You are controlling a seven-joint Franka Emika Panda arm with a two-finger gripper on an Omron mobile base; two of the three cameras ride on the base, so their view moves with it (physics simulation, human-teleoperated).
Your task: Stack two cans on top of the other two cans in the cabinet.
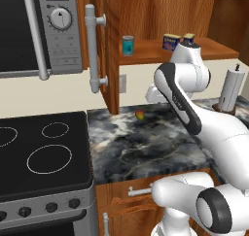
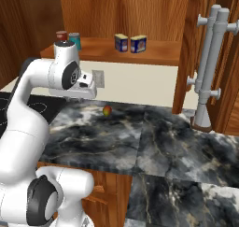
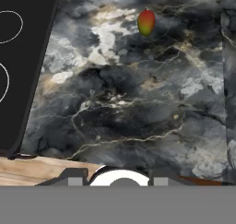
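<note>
Marble counter (image 3: 138, 108) bears fruit (image 3: 146, 22); claw open

Brown wood-grain cabinet (image 1: 146, 11), teal can (image 1: 128, 45) (blue-and-yellow pair (image 2: 130, 43) nearby), dark marbled counter (image 3: 138, 108), red-green fruit (image 3: 146, 22)

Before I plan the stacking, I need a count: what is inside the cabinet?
On the cabinet shelf stand four cans: red can and teal can at the left, two blue-and-yellow cans further right. None is stacked. The arm hides part of the shelf.

White Franka arm folded over the counter, wrist pointing down.
Elbow raised high, forearm angled down, white hand (image 2: 80, 87) level at mid-height; dark two-finger gripper open per the jaws' wide set, holding nothing.
</note>
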